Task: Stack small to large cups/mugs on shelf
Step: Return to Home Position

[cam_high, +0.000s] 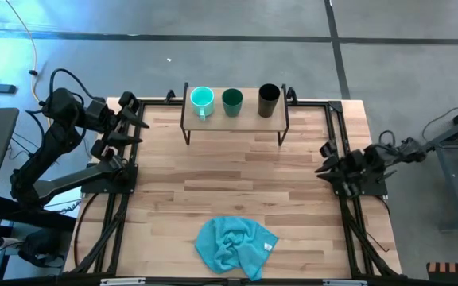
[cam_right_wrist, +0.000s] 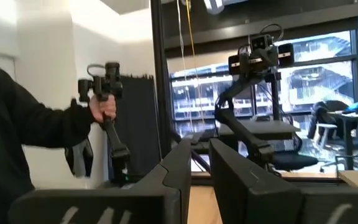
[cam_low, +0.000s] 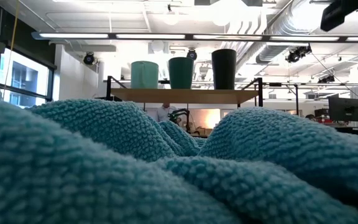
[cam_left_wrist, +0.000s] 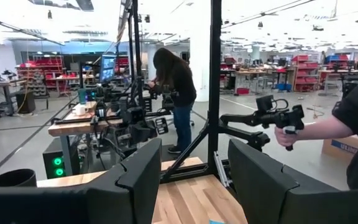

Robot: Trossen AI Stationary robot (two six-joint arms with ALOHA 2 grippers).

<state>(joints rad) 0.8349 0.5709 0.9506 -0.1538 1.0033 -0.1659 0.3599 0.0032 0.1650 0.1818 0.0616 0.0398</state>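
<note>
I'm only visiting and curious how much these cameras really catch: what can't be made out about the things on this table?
Low view: the blue cloth fills the foreground, hiding the tabletop and the feet of the shelf.
High view: the black cup is too dark inside to see into.
High view: the white tag on the cloth is too small to read.

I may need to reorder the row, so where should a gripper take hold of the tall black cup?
Probably its upper wall, from above or from the free right end. The black cup stands upright, mouth open, last on the shelf, and the teal cup is beside it only on the left.
</note>
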